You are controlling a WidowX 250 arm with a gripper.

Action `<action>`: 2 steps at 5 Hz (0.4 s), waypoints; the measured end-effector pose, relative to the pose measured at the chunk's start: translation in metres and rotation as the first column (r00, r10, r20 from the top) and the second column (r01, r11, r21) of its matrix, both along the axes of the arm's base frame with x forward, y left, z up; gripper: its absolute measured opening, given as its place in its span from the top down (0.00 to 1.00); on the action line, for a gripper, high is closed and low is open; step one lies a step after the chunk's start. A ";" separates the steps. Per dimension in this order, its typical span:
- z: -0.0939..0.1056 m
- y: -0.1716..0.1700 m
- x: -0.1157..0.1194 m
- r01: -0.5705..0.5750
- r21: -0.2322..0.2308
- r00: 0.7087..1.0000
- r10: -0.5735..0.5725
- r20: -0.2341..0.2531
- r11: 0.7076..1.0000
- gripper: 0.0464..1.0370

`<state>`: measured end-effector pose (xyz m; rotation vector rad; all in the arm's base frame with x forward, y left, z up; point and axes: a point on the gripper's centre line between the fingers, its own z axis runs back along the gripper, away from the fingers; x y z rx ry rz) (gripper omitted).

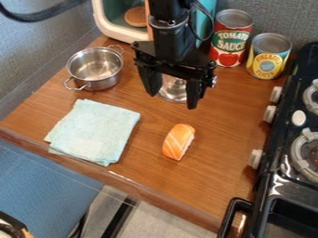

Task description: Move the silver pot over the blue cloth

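The arm point(169, 39) entered at the view's top edge, right of its middle, and ran almost straight down. At its end hung the gripper point(172, 101), pointing down, its two fingers point(194, 92) spread well apart with a gap between the tips. The finger on the view's right reached lower in the view than the other. A thin black cable point(207, 23) looped beside the arm's upper part.

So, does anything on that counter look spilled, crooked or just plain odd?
Nothing looks spilled or damaged, and the silver pot sits upright. Slightly untidy: the folded blue cloth, whose layers don't line up at its lower-left edge. The salmon sushi lying directly on the wooden counter seems a bit odd too.
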<state>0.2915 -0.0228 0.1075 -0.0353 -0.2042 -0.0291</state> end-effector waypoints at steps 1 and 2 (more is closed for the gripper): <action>-0.008 0.000 -0.002 -0.001 0.001 1.000 0.001 -0.029 1.000 0.04; -0.015 0.016 0.018 -0.052 0.018 0.998 0.053 -0.036 0.998 0.04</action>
